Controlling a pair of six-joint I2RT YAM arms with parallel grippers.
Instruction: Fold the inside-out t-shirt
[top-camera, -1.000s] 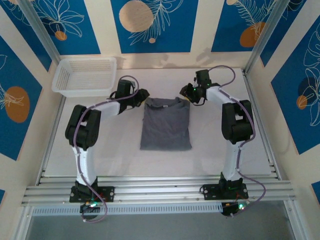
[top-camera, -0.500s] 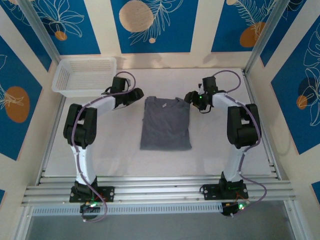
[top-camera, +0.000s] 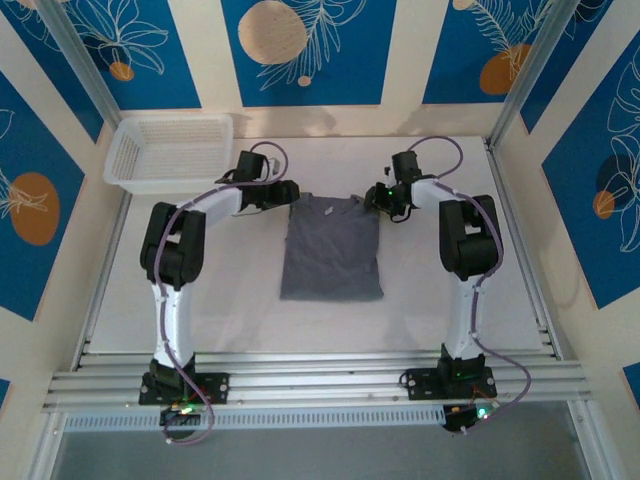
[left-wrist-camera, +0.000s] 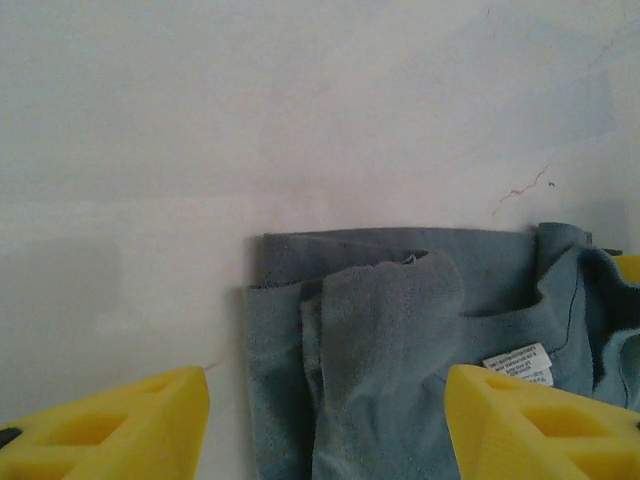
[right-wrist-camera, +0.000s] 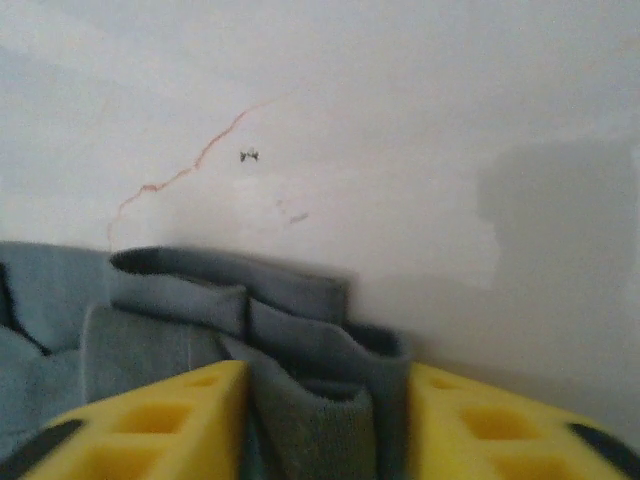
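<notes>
Left gripper (top-camera: 288, 192) and right gripper (top-camera: 380, 198) have been swung back to the shirt's (top-camera: 331, 250) far corners: left fingers (left-wrist-camera: 130, 420) spread, right ones partly open around a fold. Next fold's likely being started.

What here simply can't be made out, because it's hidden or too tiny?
Label on the t-shirt: its print is too small to read in the left wrist view.
Right hand: in the right wrist view, fabric fills the gap between its fingers; squeezed or loose, unclear.
Left hand, top view: too small and dark to tell how its fingers stand.
</notes>
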